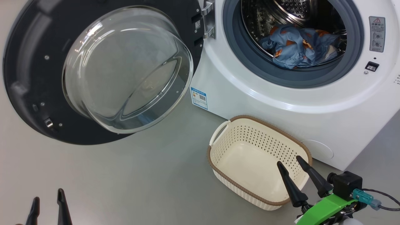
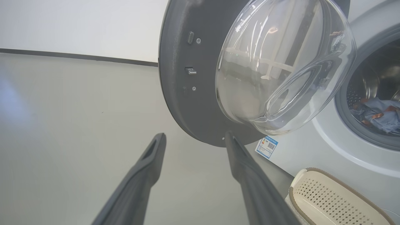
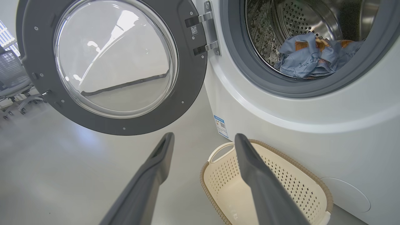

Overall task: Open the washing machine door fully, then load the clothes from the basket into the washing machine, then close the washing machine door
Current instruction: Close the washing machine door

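Spread wide, holding nothing: right gripper (image 1: 288, 160), with the basket (image 1: 259, 120) just ahead and below. Likewise the left gripper (image 1: 48, 194), jaws far apart above the floor (image 1: 140, 175). Ahead of and above the right gripper, inside the washing machine (image 1: 281, 103): the clothes (image 1: 297, 47). To its left, swung wide: the washing machine door (image 1: 28, 62).

left jaws: apart, empty, fingers (image 1: 63, 209) pointing up | right jaws: apart, empty, fingers (image 1: 290, 185) tilted up-left
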Tool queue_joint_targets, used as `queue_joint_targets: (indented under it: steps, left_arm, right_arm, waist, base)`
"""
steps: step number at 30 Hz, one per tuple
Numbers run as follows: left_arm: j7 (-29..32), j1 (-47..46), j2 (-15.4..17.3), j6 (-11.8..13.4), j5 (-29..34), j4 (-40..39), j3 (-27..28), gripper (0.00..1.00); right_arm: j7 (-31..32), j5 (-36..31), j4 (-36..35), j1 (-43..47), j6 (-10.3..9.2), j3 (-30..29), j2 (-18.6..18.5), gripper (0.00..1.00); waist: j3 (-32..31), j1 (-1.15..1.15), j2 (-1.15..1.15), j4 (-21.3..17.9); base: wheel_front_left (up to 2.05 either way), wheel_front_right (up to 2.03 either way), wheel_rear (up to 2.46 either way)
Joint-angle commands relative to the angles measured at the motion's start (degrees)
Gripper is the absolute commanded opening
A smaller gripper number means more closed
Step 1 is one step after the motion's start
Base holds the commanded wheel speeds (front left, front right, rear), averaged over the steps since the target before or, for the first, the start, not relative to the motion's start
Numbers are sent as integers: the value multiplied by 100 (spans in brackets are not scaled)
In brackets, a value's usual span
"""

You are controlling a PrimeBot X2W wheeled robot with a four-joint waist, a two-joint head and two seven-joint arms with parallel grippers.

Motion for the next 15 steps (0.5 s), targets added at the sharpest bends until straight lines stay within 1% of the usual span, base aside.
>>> queue_joint_targets:
  steps: [1,6,7,8,9,10,11,14,15]
  left_arm:
    - [-36,-42,59,8,-38,-187,211,100]
    - [-36,-4,59,30,-178,-216,187,100]
    - [-36,-18,59,28,-280,-222,196,74]
    - [-36,-36,58,25,-380,-233,214,41]
    - [-36,-65,58,19,-470,-273,244,14]
    - [-36,-65,58,19,-470,-273,244,14]
    - [-36,-107,58,14,-549,-352,311,0]
    - [-36,-289,60,-1,-854,-645,605,0]
    - [-36,-369,106,-4,-915,-768,660,0]
  right_arm:
    - [-27,66,-92,-157,9,148,-63,100]
    - [-27,93,-92,-120,9,177,-59,100]
    - [-27,97,-94,-110,9,179,-61,100]
    - [-27,103,-95,-99,9,177,-62,100]
    - [-27,109,-93,-83,9,165,-58,100]
    - [-27,109,-93,-83,9,165,-58,100]
    - [-27,112,-92,-66,9,146,-54,100]
    - [-27,99,-102,-12,9,83,-49,100]
    - [-27,89,-111,7,9,60,-48,100]
  waist:
    - [-2,0,0,0]
    - [-22,0,0,-8]
    - [-22,0,0,-10]
    - [-26,0,0,-13]
    - [-30,0,0,-16]
    - [-30,0,0,-16]
    - [-27,0,0,-17]
    - [6,0,0,-26]
    - [28,0,0,-31]
  base:
    - [0,0,0]
    - [0,0,0]
    - [0,0,0]
    - [0,0,0]
    - [0,0,0]
    - [0,0,0]
    - [0,0,0]
    - [0,0,0]
    - [0,0,0]
